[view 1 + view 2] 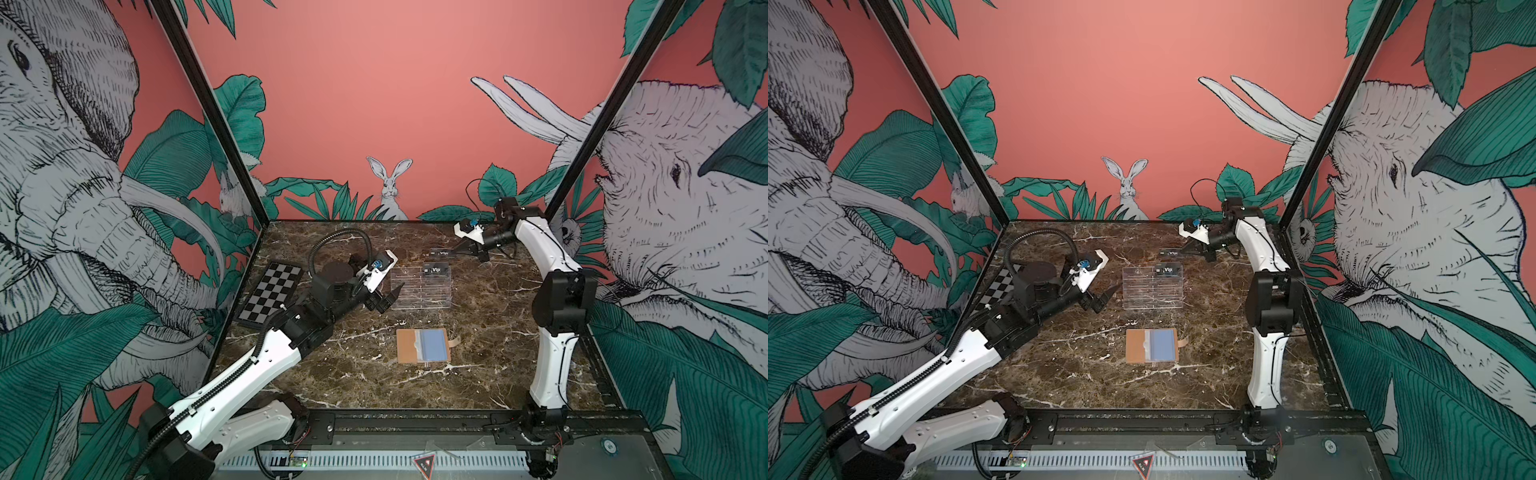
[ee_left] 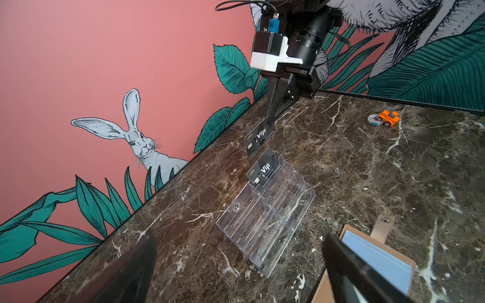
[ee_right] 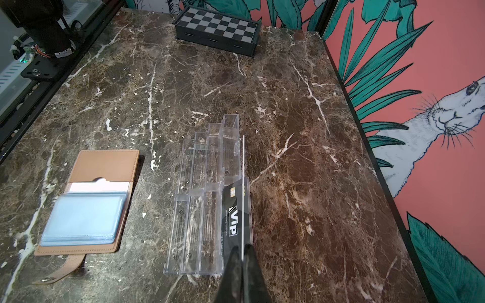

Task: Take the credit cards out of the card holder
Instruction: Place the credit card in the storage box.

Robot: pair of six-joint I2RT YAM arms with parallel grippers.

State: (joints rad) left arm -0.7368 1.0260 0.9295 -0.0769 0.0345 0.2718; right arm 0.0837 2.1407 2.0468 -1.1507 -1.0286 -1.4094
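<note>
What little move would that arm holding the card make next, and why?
Probably the right gripper, shut on a Vip card, should ease down and set it into the clear stand: the card hangs in the air by the stand's tallest tier, where another card already stands.

There are two credit cards [image 2: 256,138] [image 2: 262,170] and one card holder [image 1: 409,347]. One clear tiered stand [image 1: 419,291], one chequered board [image 1: 272,297] and one orange toy car [image 2: 388,118] are also in view.
</note>
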